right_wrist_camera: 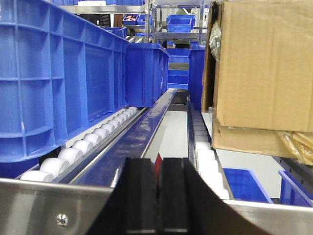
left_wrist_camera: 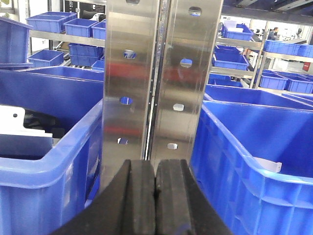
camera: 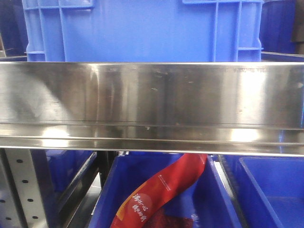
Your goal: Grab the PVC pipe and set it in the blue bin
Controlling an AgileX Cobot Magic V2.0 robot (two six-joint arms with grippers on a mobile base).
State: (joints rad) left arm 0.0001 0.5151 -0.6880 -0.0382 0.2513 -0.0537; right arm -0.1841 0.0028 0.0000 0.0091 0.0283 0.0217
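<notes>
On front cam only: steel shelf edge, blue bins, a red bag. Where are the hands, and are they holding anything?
Observer: Left hand is shut with nothing in it, facing a perforated steel upright.
Operator: Right one?
Observer: Right hand is shut too, nothing visible in it, looking along white rollers, with a cardboard box to its right.
Operator: Any pipe?
Observer: None I can identify. The left bin beside the upright holds white parts, shape unclear.

Steel shelf rail (camera: 152, 102), horizontal; blue bin (camera: 142, 28) seated directly above it, further blue bin (camera: 156, 190) on the level below.
</notes>
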